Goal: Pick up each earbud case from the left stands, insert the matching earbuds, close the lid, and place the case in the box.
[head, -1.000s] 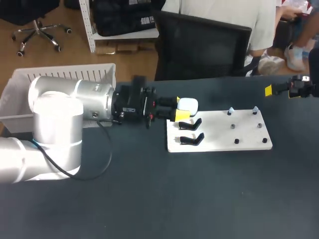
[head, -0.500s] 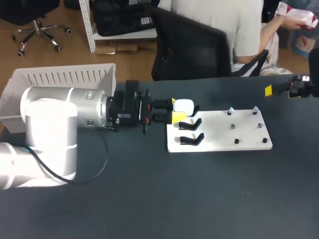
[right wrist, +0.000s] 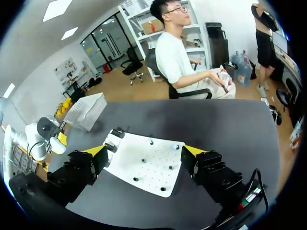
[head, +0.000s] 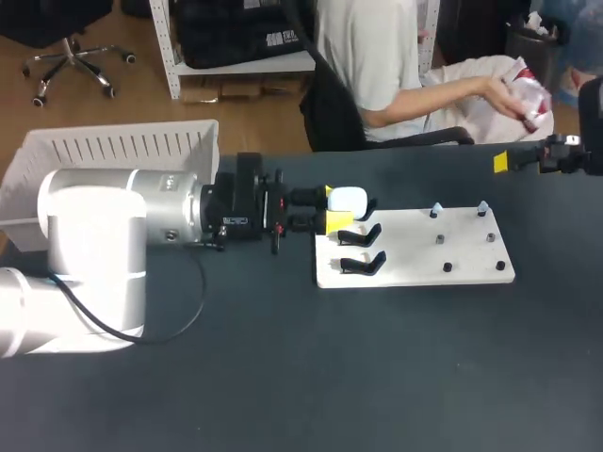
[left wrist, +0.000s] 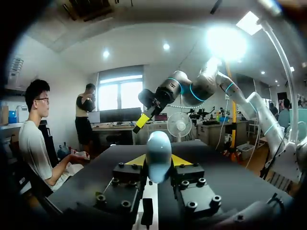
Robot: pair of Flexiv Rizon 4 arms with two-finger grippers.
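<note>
Earbud case (head: 349,199) was clamped by the left gripper (head: 334,207) at the board's (head: 415,268) left end; it was already lifted clear of the stands (head: 360,250), the right gripper going for an earbud likely next. Right gripper (right wrist: 144,152) gaped.

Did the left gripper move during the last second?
Yes. The left gripper drew back slightly from the white stand board, toward the box.

The dark grey matte desk (head: 283,377) stands on a brown wood-look floor (head: 57,108). Behind it are a white metal shelving rack (head: 171,56) and a black swivel chair on a chrome star base (head: 73,61). In the left wrist view, white ceiling lights (left wrist: 225,43) glow above a bright window (left wrist: 117,93) in the pale far wall.
</note>
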